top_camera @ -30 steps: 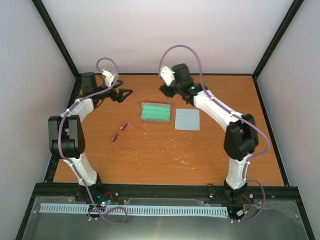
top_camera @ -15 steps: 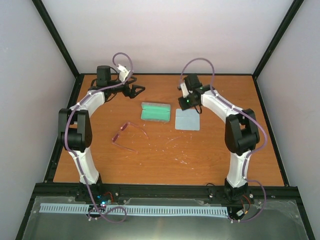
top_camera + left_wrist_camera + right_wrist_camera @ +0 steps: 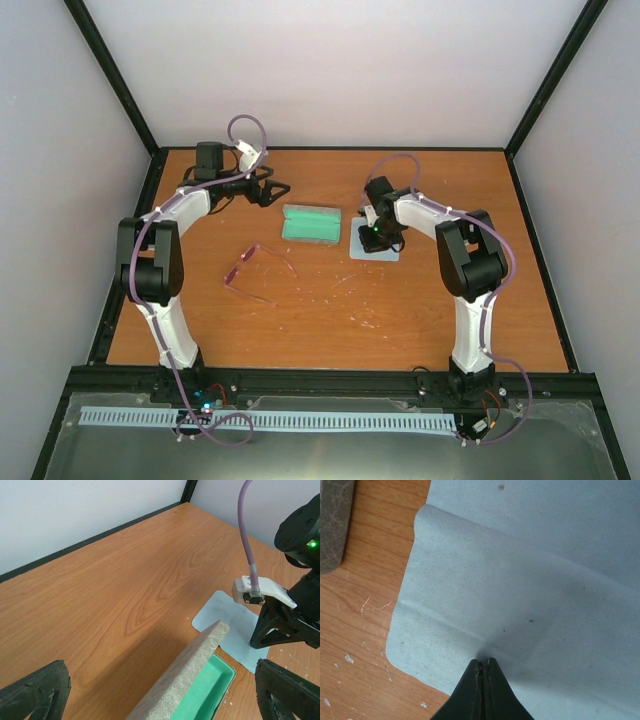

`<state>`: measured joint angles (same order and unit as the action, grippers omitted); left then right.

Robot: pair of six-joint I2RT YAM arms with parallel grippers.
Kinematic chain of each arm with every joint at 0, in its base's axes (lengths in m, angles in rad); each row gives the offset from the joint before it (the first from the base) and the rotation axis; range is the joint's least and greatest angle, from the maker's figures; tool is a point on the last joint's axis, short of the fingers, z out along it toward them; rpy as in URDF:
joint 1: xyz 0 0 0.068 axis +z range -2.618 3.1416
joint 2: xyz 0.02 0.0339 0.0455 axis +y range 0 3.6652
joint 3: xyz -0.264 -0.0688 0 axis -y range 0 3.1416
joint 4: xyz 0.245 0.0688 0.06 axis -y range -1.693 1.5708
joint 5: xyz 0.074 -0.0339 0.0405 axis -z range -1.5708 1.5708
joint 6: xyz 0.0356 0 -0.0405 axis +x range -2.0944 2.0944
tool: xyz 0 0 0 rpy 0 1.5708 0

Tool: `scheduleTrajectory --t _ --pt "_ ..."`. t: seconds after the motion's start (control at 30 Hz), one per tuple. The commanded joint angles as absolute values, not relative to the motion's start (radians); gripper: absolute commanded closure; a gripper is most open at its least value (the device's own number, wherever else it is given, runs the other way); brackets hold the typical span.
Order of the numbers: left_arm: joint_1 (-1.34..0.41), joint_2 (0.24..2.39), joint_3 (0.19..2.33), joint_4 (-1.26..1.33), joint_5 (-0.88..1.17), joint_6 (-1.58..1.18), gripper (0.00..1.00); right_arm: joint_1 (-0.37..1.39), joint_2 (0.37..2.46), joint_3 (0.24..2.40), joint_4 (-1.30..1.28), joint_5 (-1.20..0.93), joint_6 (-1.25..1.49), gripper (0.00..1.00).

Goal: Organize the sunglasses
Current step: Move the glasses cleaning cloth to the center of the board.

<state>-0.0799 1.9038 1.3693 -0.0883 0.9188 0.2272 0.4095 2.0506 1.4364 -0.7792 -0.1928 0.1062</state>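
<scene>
1. The sunglasses (image 3: pixel 257 270) are lying on the desk (image 3: pixel 330 320), left of the middle. They sit a bit nearer the arm bases than the case (image 3: pixel 311 224) and aren't touching it. The thin arms look unfolded, and neither robot hand is anywhere near them.
2. The case is open with the green lining facing up, roughly mid-desk toward the back. From the left wrist view you get the grey felt edge of its lid tilted up over the green inside.
3. The cloth (image 3: pixel 530 580) lies flat just to the right of the case, with a couple of soft creases running across it.
4. The right hand (image 3: pixel 484 664) has its fingers pressed tight together. The tips are down on the cloth close to its near edge, and there's a tiny pucker right at the tips. I honestly can't tell if any fabric is actually caught between them.
5. The left hand (image 3: pixel 275 188) is spread wide with nothing in it. It hangs over the back-left part of the desk, just behind and left of the case, pointing toward it.
</scene>
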Motion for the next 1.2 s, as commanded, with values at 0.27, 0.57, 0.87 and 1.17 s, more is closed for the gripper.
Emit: scheduleTrajectory --t 0.27,0.57,0.87,1.17 --pt "-0.078 1.842 1.314 -0.026 0.932 0.218 0.01 0.492 1.972 1.185 -0.793 -0.293 0.165 0.97" --pt "-0.078 1.813 1.250 0.001 0.951 0.226 0.01 0.601 1.860 1.090 -0.801 -0.333 0.243 0.96" --pt "-0.078 1.767 1.187 0.009 0.957 0.233 0.01 0.647 1.740 0.990 -0.834 -0.330 0.298 0.94" --pt "-0.078 1.741 1.180 0.002 0.968 0.215 0.01 0.667 1.574 1.148 -0.913 -0.185 0.280 0.89"
